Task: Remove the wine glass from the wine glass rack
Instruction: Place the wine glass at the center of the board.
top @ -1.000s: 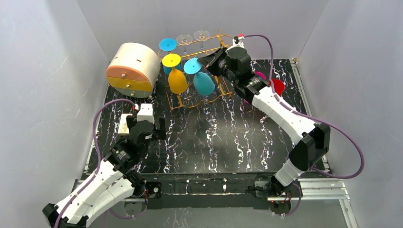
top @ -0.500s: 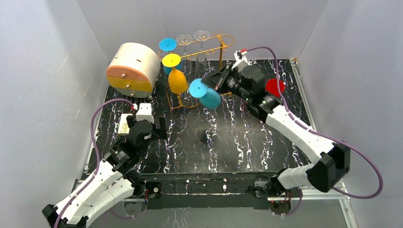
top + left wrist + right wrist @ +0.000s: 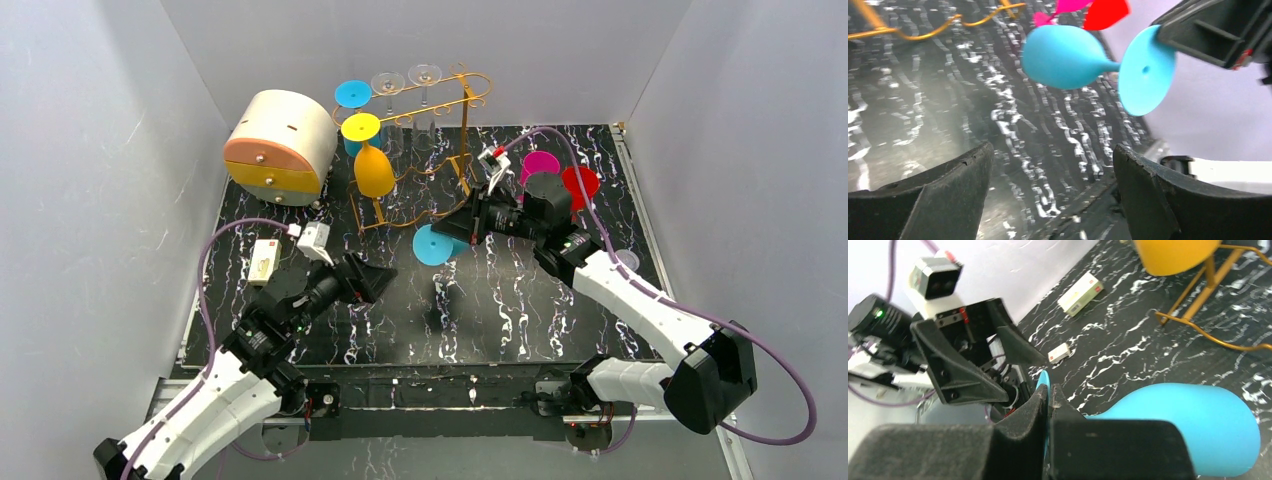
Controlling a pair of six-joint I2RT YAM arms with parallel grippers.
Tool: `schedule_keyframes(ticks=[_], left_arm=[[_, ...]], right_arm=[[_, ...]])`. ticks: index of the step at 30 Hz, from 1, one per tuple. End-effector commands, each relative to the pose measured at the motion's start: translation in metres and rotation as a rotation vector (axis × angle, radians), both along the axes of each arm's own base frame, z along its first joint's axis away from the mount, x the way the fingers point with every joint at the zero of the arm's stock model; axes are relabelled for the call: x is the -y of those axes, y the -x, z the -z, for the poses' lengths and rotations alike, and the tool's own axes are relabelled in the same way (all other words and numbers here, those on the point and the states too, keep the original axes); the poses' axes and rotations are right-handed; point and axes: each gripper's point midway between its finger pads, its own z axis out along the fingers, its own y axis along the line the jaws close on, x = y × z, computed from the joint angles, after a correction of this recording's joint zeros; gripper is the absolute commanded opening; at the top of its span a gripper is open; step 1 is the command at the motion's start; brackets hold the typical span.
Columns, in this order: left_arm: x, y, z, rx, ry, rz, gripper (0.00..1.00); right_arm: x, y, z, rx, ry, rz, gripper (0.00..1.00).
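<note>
The golden wire wine glass rack (image 3: 463, 96) stands at the back of the table, with a yellow glass (image 3: 374, 170) and several others hanging on it. My right gripper (image 3: 452, 232) is shut on the foot of a blue wine glass (image 3: 431, 245). It holds the glass sideways above the table, in front of the rack and clear of it. In the right wrist view the fingers (image 3: 1049, 395) pinch the thin foot, with the bowl (image 3: 1193, 425) at right. My left gripper (image 3: 378, 279) is open and empty, facing the blue glass (image 3: 1063, 55) a short way off.
A round cream-and-orange drawer box (image 3: 280, 145) stands at back left. A magenta glass (image 3: 541, 163) and a red glass (image 3: 583, 182) are behind the right arm. A small white box (image 3: 263, 258) lies at left, beside the left arm.
My right gripper has pulled the blue glass off the rack, forward and down, turning it sideways. My left arm has swung right toward the glass.
</note>
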Motion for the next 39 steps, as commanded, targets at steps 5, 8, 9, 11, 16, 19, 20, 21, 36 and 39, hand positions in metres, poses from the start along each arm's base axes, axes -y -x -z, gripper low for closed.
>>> schedule_keyframes(ticks=[5,8,9,11,16,19,20,21,36,39], left_arm=[[0.067,0.016,-0.058,0.030,0.323,0.316,0.72],[0.073,0.013,-0.061,0.036,0.323,0.333,0.64],[0.074,0.012,-0.063,0.043,0.328,0.337,0.62],[0.076,0.013,-0.067,0.049,0.338,0.347,0.59],[0.080,0.013,-0.070,0.050,0.350,0.370,0.47],[0.083,0.016,-0.070,0.043,0.354,0.397,0.30],[0.084,0.016,-0.071,0.042,0.354,0.404,0.25],[0.085,0.017,-0.071,0.043,0.352,0.415,0.19],[0.064,0.022,-0.080,0.175,0.288,0.357,0.00],[0.063,0.025,-0.078,0.185,0.276,0.373,0.00]], right_arm=[[-0.008,0.038,-0.030,0.121,-0.103,-0.266,0.01],[-0.008,0.043,-0.029,0.115,-0.104,-0.289,0.01],[-0.007,0.044,-0.030,0.117,-0.105,-0.291,0.01],[-0.007,0.045,-0.032,0.124,-0.103,-0.302,0.01],[-0.008,0.053,-0.027,0.118,-0.098,-0.362,0.01],[-0.009,0.058,-0.026,0.108,-0.099,-0.409,0.01],[-0.010,0.058,-0.025,0.104,-0.098,-0.414,0.01],[-0.010,0.058,-0.025,0.102,-0.097,-0.416,0.01],[0.010,0.084,0.000,0.133,-0.003,-0.484,0.56],[0.014,0.091,-0.001,0.190,-0.022,-0.494,0.57]])
